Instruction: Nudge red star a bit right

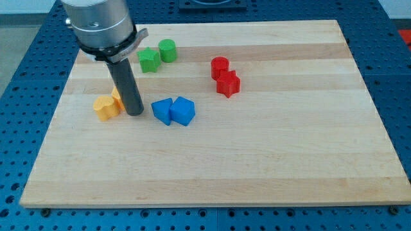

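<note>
The red star (228, 84) lies on the wooden board (257, 160) right of centre toward the view's top, touching a red cylinder (219, 67) just above and left of it. My tip (134, 113) rests on the board far to the star's left, between the orange blocks and the blue blocks. It touches or nearly touches the orange blocks. The rod rises to the arm's grey body at the view's top left.
Two orange blocks (106, 106) sit just left of my tip, one partly hidden by the rod. Two blue blocks (162, 110) (183, 111) sit side by side right of it. A green star (149, 60) and a green cylinder (167, 50) lie near the top.
</note>
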Robot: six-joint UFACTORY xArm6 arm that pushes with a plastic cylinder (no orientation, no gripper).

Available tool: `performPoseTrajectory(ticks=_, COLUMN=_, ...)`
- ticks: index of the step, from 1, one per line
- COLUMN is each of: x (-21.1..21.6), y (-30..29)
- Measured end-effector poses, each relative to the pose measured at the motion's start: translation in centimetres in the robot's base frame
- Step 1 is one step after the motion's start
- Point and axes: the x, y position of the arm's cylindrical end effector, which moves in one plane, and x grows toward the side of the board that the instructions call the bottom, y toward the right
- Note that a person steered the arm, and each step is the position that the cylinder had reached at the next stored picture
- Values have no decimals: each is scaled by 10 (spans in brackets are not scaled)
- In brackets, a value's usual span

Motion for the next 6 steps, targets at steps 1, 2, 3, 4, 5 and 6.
performPoseTrajectory(ticks=1, x=0, y=14)
performPoseTrajectory(ticks=2, x=0, y=21)
performPoseTrajectory(ticks=3, x=0, y=31)
performPoseTrajectory(ticks=4, x=-2, y=37)
performPoseTrajectory(ticks=5, x=-25, y=39)
performPoseTrajectory(ticks=6, x=-40, y=57)
